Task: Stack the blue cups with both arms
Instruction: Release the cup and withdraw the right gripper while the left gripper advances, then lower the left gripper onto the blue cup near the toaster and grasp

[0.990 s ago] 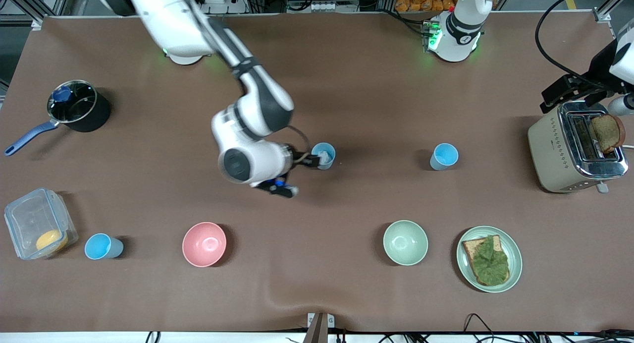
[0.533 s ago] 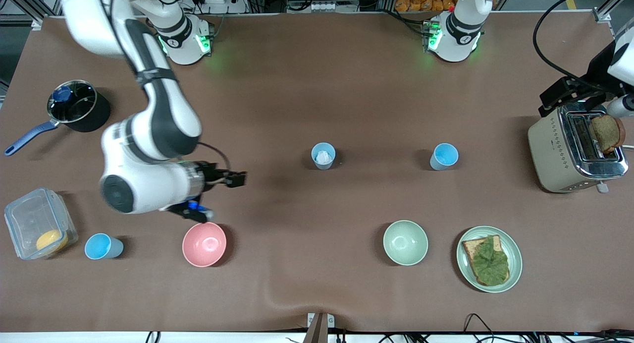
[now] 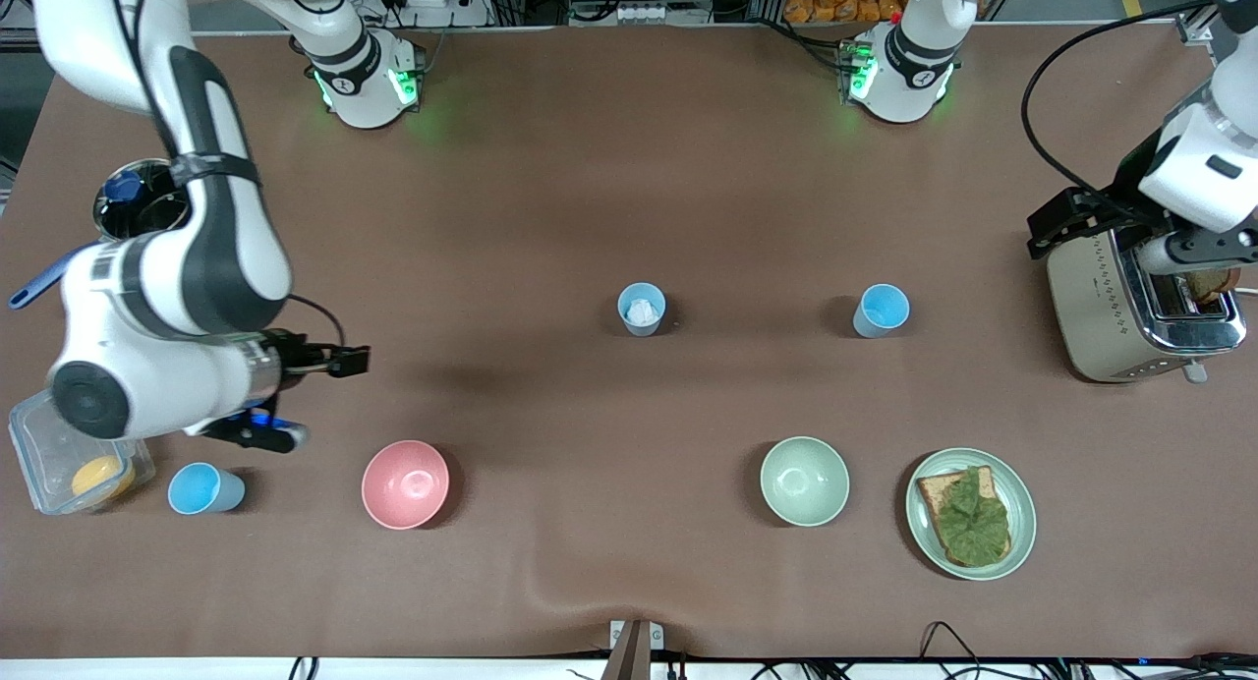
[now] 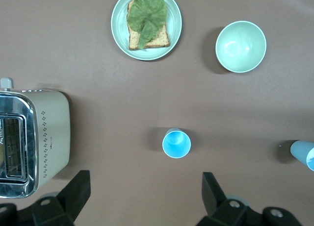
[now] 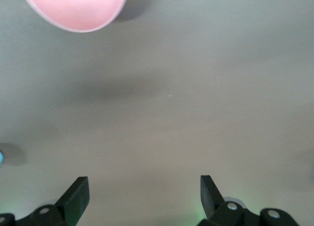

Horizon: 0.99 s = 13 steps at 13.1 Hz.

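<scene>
Writing we cannot find anywhere; we see a big brown cloth table [image 3: 590, 189], and both our right gripper [image 3: 346, 362] and left gripper [image 4: 146, 192] spread wide, empty.

A pink bowl [image 3: 405, 483] and a green bowl [image 3: 804, 481] sit on the brown counter [image 3: 629, 169], beside a green plate [image 3: 1022, 523] bearing toast with a lettuce leaf [image 3: 968, 516]. A toaster [image 3: 1101, 311] stands toward the left arm's end; a black saucepan [image 3: 133, 203] and a clear container [image 3: 44, 454] holding something orange stand toward the right arm's end.

Right gripper [image 3: 346, 362], fingers apart, now off the whitish-patched blue cup [image 3: 642, 310], nearer the right arm's table end.
</scene>
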{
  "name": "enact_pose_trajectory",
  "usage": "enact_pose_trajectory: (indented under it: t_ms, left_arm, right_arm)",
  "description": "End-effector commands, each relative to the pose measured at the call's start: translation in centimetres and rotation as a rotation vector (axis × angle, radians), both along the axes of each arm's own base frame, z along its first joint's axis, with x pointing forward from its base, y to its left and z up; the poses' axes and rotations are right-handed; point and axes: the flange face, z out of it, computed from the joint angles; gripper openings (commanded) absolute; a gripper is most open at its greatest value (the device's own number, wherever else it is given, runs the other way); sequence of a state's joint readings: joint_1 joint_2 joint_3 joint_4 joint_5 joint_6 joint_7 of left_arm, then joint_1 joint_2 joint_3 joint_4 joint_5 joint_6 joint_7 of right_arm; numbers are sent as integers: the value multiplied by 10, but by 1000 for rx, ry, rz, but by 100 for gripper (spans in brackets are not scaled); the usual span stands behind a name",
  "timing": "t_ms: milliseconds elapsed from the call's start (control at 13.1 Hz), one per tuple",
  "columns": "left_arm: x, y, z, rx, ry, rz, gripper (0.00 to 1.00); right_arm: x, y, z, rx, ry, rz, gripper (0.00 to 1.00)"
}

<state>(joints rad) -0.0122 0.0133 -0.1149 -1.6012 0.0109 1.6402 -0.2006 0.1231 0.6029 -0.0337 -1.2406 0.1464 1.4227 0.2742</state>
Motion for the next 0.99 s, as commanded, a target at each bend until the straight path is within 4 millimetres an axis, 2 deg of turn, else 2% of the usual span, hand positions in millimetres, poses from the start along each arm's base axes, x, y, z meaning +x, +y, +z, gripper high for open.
enact_pose_trajectory:
  t_ms: [0, 76, 152, 305, 381, 457, 533, 685, 914]
  left_arm:
    - [11, 6, -10, -13, 18, 16, 100]
    - [14, 7, -18, -18, 26, 16, 100]
    - [13, 1, -33, -9, 41, 5, 100]
    - [12, -18, -75, -1, 53, -32, 100]
    - [10, -15, -100, 1, 68, -26, 100]
    - [6, -13, -114, 5, 94, -26, 100]
    - [3, -12, -118, 7, 105, -29, 100]
    - [3, -19, -136, 4, 118, -38, 100]
    - [-3, -40, -192, -13, 76, -51, 100]
  right_arm:
    - [-6, -34, 23, -34, -17, 48, 100]
    - [-14, -44, 34, -42, -34, 38, 100]
    - [-27, -51, 55, -71, -83, 40, 100]
    - [-57, -58, 85, -127, -171, 61, 100]
    - [-76, -61, 101, -126, -206, 53, 100]
    - [-92, -74, 121, -127, -257, 31, 100]
    - [-104, -84, 139, -123, -291, 7, 100]
    - [-123, -92, 176, -121, -318, 7, 100]
    - [-143, -108, 220, -72, -279, 138, 100]
